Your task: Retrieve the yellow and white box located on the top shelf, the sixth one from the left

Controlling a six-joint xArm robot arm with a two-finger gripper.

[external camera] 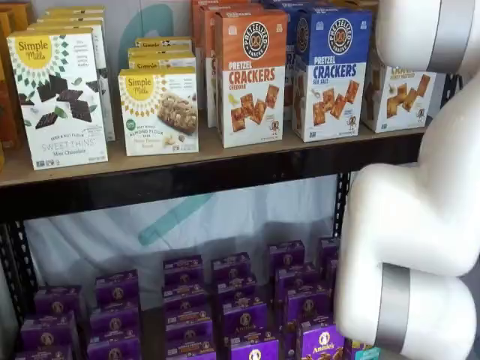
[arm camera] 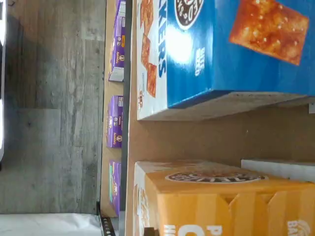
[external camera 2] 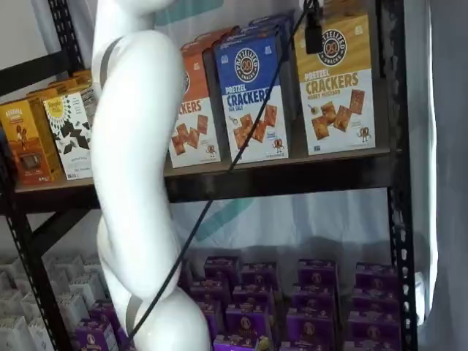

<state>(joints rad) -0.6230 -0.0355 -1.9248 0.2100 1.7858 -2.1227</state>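
Your yellow and white box (external camera 2: pixel 336 84) stands upright on the top shelf (external camera 2: pixel 292 172), long axis vertical, printed front facing out toward the cameras. It sits just beside the blue box (external camera 2: pixel 256 95), at the right end of the row near the black upright (external camera 2: pixel 391 110). You cannot tell the end effector's state; only its black tip shows at the top of the box.

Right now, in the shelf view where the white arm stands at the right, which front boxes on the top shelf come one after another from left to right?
Simple Mills Sweet Thins box → Simple Mills almond flour box → orange Pretzel Crackers box → blue Pretzel Crackers box → yellow and white box, partly behind the arm.
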